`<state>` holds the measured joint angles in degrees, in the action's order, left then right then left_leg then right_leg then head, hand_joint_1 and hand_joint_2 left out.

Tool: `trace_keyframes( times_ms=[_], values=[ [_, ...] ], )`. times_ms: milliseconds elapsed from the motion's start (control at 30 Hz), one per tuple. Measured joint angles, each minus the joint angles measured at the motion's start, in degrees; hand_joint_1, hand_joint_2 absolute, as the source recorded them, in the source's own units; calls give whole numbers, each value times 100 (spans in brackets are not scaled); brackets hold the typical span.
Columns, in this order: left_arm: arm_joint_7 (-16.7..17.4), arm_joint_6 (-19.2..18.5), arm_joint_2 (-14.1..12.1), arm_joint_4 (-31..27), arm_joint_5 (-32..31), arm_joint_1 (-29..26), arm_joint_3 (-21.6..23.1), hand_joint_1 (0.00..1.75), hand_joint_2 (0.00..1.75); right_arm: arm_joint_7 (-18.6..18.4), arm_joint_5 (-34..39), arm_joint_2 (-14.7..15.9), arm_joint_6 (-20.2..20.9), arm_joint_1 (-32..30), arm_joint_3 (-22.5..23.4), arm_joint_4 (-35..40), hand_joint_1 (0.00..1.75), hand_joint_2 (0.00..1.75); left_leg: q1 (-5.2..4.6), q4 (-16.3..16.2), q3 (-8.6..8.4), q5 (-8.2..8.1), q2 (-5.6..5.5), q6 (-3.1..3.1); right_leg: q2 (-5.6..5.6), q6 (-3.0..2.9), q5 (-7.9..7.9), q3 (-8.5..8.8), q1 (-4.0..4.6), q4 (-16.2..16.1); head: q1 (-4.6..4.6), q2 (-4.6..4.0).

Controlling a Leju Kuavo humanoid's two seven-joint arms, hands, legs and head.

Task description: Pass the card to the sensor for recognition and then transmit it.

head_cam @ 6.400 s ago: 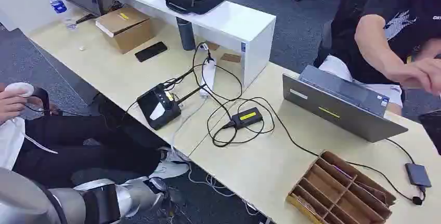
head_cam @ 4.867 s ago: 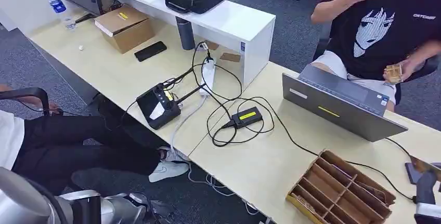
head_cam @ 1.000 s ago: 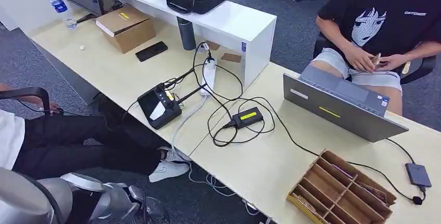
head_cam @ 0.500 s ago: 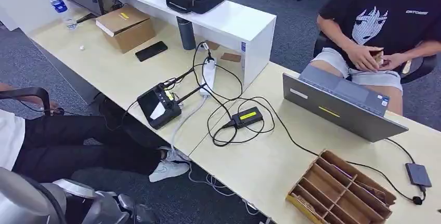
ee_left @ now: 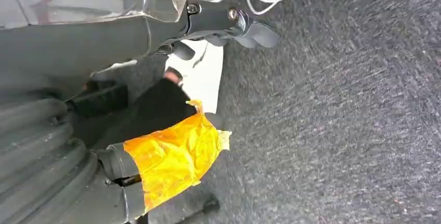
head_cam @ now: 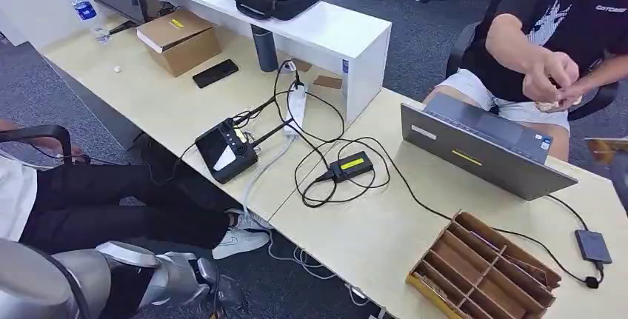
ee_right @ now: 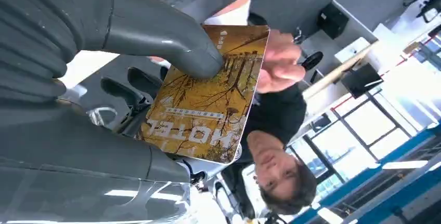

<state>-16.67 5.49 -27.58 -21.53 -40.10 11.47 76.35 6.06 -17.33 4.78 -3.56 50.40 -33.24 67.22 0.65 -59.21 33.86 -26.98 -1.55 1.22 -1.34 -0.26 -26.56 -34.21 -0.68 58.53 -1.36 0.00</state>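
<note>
I see 2 pale wooden desks [head_cam: 178,112] butted end to end on grey carpet [head_cam: 422,45], a white shelf unit [head_cam: 326,34] along their far side. Behind the seated person [head_cam: 563,30], big windows [ee_right: 385,115] let in bright daylight.

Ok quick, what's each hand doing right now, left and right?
Left hand: hanging low over the carpet, holding nothing; open or curled cannot be told.
Right hand: holding the card, thumb pressed on its face.
</note>
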Motion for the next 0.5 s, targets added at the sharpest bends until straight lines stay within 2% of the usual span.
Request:
trace_keyframes(
  times_ms=[133, 300, 333, 367, 400, 433, 500],
  values=[
    [-42, -131, 94, 0, -370, 149, -20, 0, 175, -162, -74, -541, 96, 422, -2, -622, 175, 175, -1, -1, 2, 2, 0, 2, 0, 0, 0, -4, -1, 1, 0, 0],
    [-101, -219, 184, 0, -615, 225, -160, 0, 175, -166, -219, -970, 83, 690, -33, -1289, 175, 175, -1, -1, 4, 1, 1, 3, 0, 0, 0, -7, -1, 0, 2, 0],
    [-107, -239, 201, 0, -654, 243, -170, 0, 175, -151, -227, -1029, 83, 718, -33, -1392, 148, 175, -1, -1, 5, 1, 1, 3, 0, 0, 0, -7, -1, 0, 2, 0],
    [-112, -247, 214, 0, -685, 256, -179, 0, 175, -136, -230, -1083, 85, 726, -39, -1466, 73, 175, -1, -1, 5, 1, 1, 3, -1, 0, 0, -7, -1, 0, 0, 0],
    [-120, -247, 229, 0, -711, 265, -206, 0, 175, -116, -223, -1137, 90, 725, -44, -1544, 7, 175, -1, -1, 5, 1, 0, 3, -1, -1, 0, -7, -1, 0, 2, 0],
    [-123, -249, 236, 0, -739, 268, -227, 0, 175, -97, -238, -1175, 96, 722, -52, -1605, 0, 175, -1, -1, 6, 1, 0, 3, -1, -1, 0, -8, -1, 0, 2, 0],
    [-125, -249, 249, 0, -777, 267, -282, 0, 175, -55, -260, -1223, 109, 720, -74, -1682, 0, 175, 0, -1, 9, 1, 0, 3, 0, -1, 0, -11, -1, 0, 2, 0]
  ],
)
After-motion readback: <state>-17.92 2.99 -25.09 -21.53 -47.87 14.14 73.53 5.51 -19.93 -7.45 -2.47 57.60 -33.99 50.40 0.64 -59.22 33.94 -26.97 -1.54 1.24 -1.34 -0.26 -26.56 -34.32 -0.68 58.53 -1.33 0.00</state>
